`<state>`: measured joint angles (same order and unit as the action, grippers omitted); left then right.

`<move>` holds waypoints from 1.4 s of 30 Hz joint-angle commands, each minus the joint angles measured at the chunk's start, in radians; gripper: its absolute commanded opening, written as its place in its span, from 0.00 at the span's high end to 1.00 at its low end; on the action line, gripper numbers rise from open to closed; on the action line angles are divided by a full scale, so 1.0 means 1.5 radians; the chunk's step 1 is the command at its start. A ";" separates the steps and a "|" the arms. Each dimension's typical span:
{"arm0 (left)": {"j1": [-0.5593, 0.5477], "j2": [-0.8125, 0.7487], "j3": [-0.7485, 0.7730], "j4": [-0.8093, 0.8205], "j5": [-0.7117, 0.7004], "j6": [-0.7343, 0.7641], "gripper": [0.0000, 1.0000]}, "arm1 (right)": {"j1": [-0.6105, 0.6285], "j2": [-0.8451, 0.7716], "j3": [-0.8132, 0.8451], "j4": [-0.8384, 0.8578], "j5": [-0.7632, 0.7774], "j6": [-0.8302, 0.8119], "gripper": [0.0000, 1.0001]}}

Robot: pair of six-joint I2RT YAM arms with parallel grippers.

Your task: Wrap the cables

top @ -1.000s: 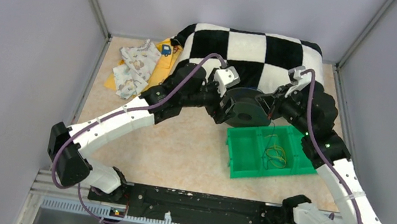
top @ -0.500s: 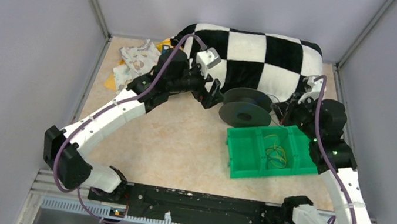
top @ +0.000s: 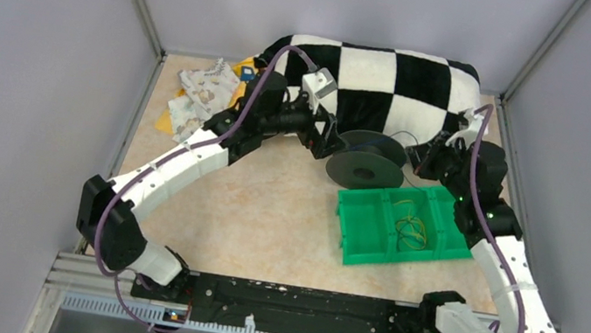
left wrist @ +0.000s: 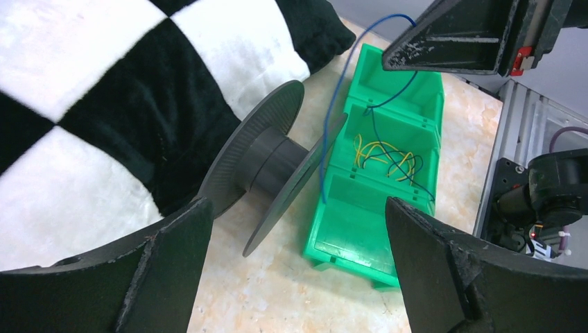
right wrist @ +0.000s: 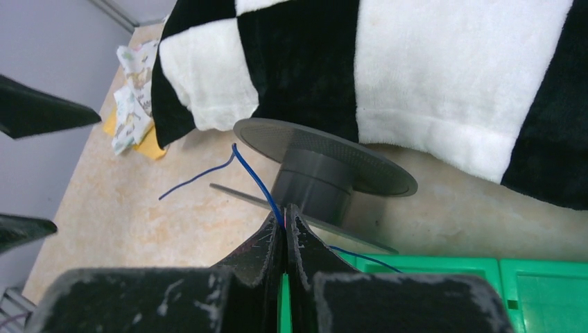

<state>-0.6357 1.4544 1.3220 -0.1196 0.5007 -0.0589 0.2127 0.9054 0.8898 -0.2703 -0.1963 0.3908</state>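
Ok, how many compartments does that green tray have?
3, in one row across the green tray: the left compartment, the middle one with yellow strands, and the right one. None seems hidden.

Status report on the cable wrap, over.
Left hand open, holding nothing, facing the spool. Right hand shut on the blue wire. Spool tilted at the checkered cushion's edge, core looks bare. Wire trails into green tray, snag risk.
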 commanded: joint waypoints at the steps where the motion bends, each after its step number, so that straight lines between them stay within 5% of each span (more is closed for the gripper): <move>1: -0.001 0.010 -0.001 0.072 0.029 -0.018 0.01 | -0.004 0.026 -0.001 0.071 0.027 0.056 1.00; 26: -0.002 0.133 -0.001 0.228 0.047 0.034 0.04 | -0.004 0.094 -0.028 0.094 0.060 0.073 1.00; 42: 0.000 0.222 0.040 0.256 0.119 0.173 0.06 | -0.004 0.103 -0.032 0.117 0.045 0.092 1.00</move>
<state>-0.6357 1.7588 1.3270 0.1875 0.6434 0.1150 0.2127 1.0508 0.8375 -0.1436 -0.1215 0.5182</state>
